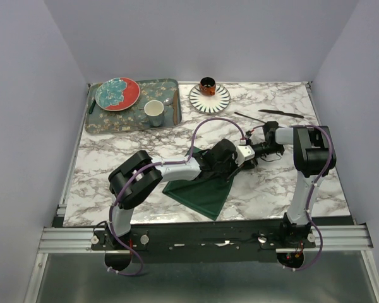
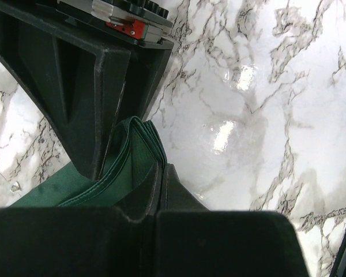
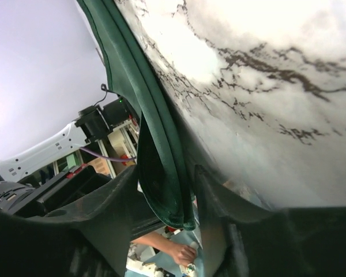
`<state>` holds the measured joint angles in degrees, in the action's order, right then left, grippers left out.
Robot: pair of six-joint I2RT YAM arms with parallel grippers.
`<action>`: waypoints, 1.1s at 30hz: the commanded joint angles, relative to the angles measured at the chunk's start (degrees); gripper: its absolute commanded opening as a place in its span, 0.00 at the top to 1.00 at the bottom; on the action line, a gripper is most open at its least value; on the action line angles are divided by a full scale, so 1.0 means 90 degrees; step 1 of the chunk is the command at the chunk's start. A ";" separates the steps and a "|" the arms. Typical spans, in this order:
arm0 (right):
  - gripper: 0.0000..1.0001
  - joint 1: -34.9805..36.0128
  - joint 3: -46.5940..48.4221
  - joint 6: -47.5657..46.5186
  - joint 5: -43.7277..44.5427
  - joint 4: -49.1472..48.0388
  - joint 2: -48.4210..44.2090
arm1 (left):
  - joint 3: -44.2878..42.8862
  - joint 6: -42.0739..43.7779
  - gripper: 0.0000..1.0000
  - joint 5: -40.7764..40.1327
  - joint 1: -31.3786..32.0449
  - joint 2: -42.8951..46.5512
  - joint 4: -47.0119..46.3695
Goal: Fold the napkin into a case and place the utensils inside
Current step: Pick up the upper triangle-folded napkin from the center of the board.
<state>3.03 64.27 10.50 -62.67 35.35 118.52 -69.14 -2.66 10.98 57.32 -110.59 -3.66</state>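
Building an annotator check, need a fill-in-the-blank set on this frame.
1. The left gripper is ____ on the napkin.
2. In the top view, the fork lies to the ____ of the knife.
3. The white mug stands on the ____.
Missing words: shut; left; tray.

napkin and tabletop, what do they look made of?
Napkin: dark green soft cloth, slight sheen; it drapes in folds and shows stitched hems. Tabletop: glossy white marble pattern with grey veins and light glare; real stone or printed laminate, cannot tell.
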 commanded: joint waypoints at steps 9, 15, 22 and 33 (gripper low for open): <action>0.50 -0.0063 -0.0276 0.0122 -0.0223 0.0476 0.0278 | 0.0056 -0.0017 1.00 -0.0175 -0.0041 0.0031 -0.0208; 0.52 -0.0189 -0.0344 0.0064 -0.0272 0.0574 0.0317 | 0.0046 -0.0027 1.00 -0.0175 -0.0041 -0.0017 -0.0218; 0.49 -0.0307 -0.0442 -0.0219 -0.0126 0.0866 0.0376 | 0.0095 -0.0096 1.00 -0.0244 -0.0041 -0.0027 -0.0277; 0.45 -0.0307 -0.0520 -0.0327 -0.0097 0.1003 0.0337 | 0.0075 -0.0057 1.00 -0.0283 -0.0051 -0.0027 -0.0296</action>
<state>0.62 62.13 5.02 -67.66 38.96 118.91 -68.90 -3.09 9.74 57.08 -110.61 -4.69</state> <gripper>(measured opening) 0.563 0.009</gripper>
